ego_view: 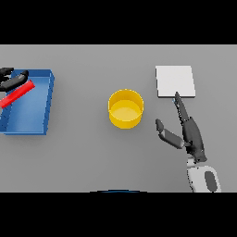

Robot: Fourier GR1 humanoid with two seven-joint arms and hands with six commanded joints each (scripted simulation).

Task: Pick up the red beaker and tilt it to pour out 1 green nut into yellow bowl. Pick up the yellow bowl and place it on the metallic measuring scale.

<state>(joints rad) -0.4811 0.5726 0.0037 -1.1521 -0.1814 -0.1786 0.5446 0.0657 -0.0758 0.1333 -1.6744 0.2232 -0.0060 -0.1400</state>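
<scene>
right hand [189, 132] spread wide beside yellow bowl [125, 109], holding nothing.
close around the bowl wall squarely before lifting to scale [175, 81]; left hand [11, 79] grips red beaker [17, 94].

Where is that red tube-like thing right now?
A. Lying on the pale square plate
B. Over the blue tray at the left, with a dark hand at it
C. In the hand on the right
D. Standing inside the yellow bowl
B. The red beaker lies slanted over the blue tray at the left edge, with the left hand at its upper end; the yellow bowl and the pale scale carry nothing red.
</scene>
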